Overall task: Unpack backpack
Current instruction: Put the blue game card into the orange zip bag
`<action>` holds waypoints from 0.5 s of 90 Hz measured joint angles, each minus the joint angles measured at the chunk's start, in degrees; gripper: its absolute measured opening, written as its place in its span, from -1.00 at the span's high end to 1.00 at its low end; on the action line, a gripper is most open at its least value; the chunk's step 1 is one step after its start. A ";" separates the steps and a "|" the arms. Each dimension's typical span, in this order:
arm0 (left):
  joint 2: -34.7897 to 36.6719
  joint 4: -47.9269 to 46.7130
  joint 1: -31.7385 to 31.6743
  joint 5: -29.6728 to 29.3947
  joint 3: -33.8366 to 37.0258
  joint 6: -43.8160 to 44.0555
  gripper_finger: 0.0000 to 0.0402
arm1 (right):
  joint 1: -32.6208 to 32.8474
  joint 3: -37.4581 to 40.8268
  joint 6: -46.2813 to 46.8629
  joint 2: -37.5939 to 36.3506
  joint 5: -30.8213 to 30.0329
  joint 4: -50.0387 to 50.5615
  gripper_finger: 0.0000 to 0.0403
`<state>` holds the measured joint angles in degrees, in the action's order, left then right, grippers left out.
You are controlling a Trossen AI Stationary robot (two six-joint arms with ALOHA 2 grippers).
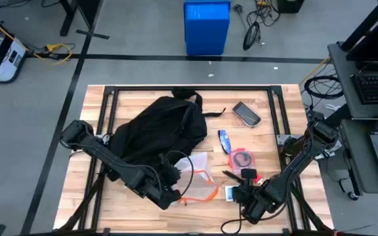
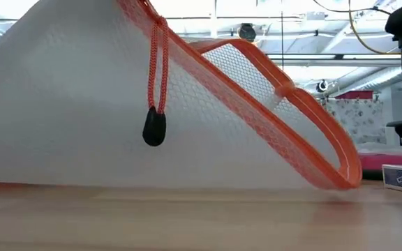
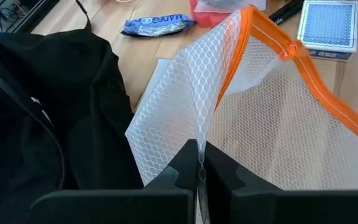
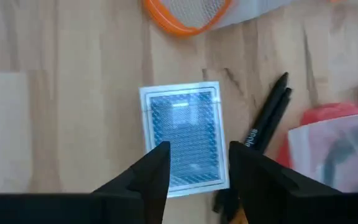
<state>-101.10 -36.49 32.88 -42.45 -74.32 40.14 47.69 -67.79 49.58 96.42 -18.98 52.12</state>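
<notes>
While the backpack [image 1: 156,131] lies slumped at the table's left, the left gripper [image 3: 200,171] pinches a white mesh pouch [image 3: 253,112] beside it, a thin hold that could slip, and the right gripper [image 4: 194,168] hovers parted over a blue card box [image 4: 184,134].

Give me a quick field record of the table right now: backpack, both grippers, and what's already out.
backpack: lying on the table's left half
left gripper: shut on mesh pouch, white with orange zipper, beside the backpack
right gripper: open, above the card box, not gripping it
black pen: beside the card box
red case: on the table's right half
blue wrapper: next to the red case
phone: far side of the table
</notes>
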 joint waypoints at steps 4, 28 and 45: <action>0.00 -0.03 0.00 0.02 0.00 0.00 1.00 | -0.47 0.00 -2.15 0.00 2.10 0.01 0.26; 0.00 -0.04 -0.02 0.02 0.00 0.00 1.00 | -1.61 -0.04 0.06 0.00 6.30 5.69 0.25; 0.00 -0.03 0.00 0.10 0.00 0.02 1.00 | -2.10 -0.04 1.12 0.00 7.24 10.83 0.08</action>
<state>-101.10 -36.52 32.89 -42.35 -74.32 40.16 45.59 -67.83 50.70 96.42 -11.74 62.95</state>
